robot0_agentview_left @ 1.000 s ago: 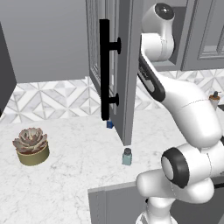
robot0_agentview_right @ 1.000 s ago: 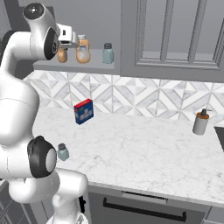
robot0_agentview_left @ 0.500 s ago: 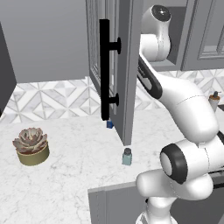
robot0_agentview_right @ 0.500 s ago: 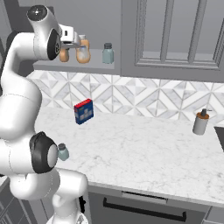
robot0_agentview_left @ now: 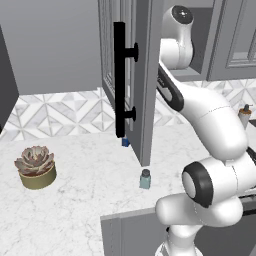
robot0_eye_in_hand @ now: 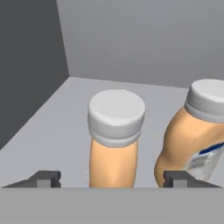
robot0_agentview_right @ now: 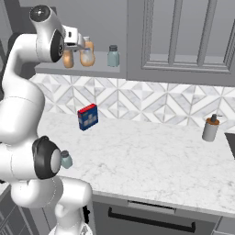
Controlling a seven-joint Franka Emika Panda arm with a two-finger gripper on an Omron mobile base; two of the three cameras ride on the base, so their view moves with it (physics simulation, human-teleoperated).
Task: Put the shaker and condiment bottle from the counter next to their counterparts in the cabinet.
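Condiment bottle (robot0_eye_in_hand: 192, 140) stood on the cabinet shelf (robot0_agentview_right: 78, 69), just right of the slimmer orange bottle (robot0_eye_in_hand: 114, 140); teal shaker counterpart (robot0_agentview_right: 113, 56) further right. Gripper (robot0_eye_in_hand: 111, 179) hung at the slim bottle, fingers spread, grasping nothing. Shaker (robot0_agentview_left: 145, 179) sat on the counter (robot0_agentview_right: 151, 156) below the cabinet door (robot0_agentview_left: 140, 75), near the robot base.
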